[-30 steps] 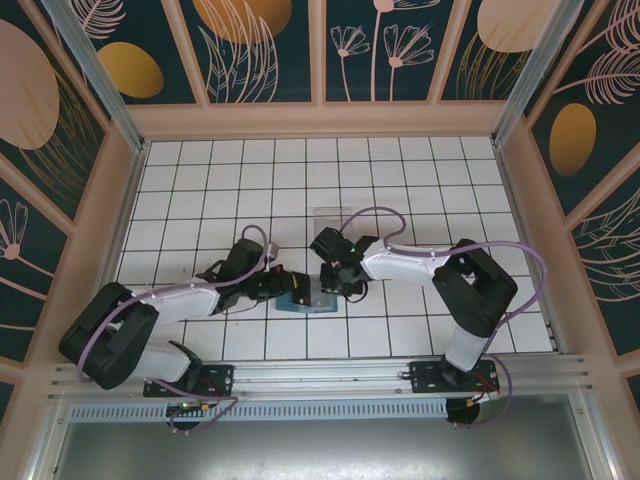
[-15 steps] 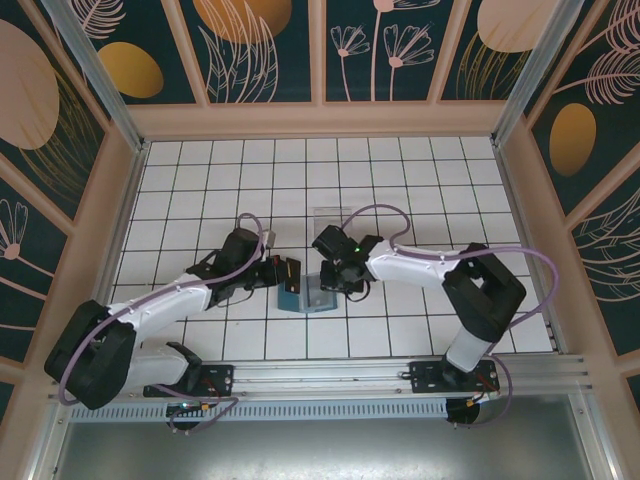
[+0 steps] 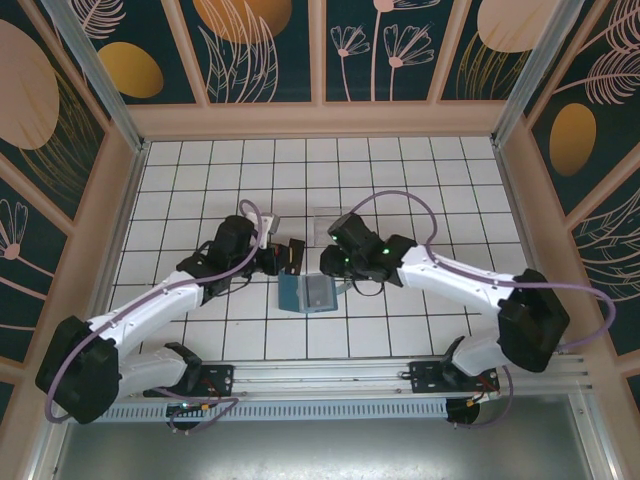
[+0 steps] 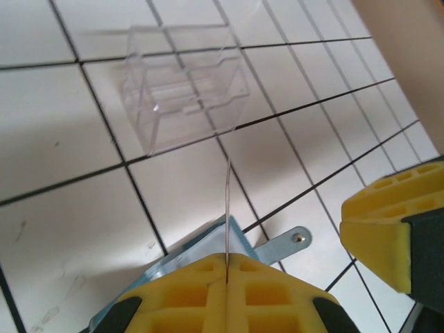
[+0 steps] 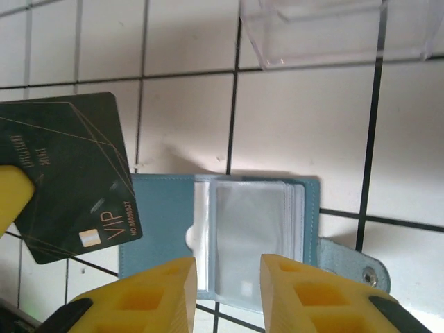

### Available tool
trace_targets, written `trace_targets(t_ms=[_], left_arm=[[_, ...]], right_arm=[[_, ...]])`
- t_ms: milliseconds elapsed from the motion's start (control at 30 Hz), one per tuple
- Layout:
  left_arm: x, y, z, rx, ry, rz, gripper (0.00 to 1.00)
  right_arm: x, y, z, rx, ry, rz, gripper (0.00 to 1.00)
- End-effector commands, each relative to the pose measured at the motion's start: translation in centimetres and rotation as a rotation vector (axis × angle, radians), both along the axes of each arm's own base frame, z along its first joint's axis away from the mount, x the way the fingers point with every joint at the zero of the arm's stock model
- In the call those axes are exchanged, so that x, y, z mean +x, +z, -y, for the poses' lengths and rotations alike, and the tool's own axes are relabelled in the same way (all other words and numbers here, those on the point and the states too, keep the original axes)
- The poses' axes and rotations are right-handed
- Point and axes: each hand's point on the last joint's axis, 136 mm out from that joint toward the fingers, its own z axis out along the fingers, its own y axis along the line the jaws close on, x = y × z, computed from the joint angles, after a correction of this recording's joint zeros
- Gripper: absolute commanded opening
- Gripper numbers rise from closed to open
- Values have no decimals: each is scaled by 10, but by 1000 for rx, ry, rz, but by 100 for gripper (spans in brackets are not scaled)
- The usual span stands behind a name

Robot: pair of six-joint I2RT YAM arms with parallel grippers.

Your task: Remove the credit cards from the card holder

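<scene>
White tiles ruled with dark lines covered the table, walled by leaf-patterned panels. On the left, the left gripper (image 4: pixel 225 267) stood clamped on a dark credit card (image 5: pixel 76 173) (marked VIP), held clear of the tiles at the left edge of the card holder (image 5: pixel 166 215). That teal holder lay open and flat, its clear sleeves facing up. Over it hung the right gripper (image 5: pixel 225 277), jaws slightly apart and empty. One card looked extracted. Next, I judged, came setting it down, perhaps by the clear plastic box (image 4: pixel 184 87) beyond, then checking the sleeves for more.
</scene>
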Motion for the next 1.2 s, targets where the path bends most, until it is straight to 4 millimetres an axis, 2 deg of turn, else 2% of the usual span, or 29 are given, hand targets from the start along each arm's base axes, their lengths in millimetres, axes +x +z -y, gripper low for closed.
trace_targets(t_ms=[0, 233, 367, 600, 800, 1033, 1167], left_arm=[[5, 45, 13, -40, -107, 182, 0], [34, 77, 13, 150, -158, 397, 0], [55, 75, 25, 295, -269, 444, 0], [87, 62, 47, 491, -468, 489, 0], [106, 29, 69, 696, -670, 441, 0], [109, 5, 98, 798, -868, 398, 0], [110, -11, 106, 831, -928, 333, 0]], right_arm=[[9, 23, 9, 28, 8, 129, 31], [18, 49, 38, 46, -40, 217, 33], [22, 57, 57, -5, -66, 251, 33], [22, 75, 86, -39, -127, 317, 34], [20, 75, 100, -28, -167, 322, 34], [20, 70, 107, -27, -197, 311, 34], [19, 66, 110, -28, -204, 305, 34]])
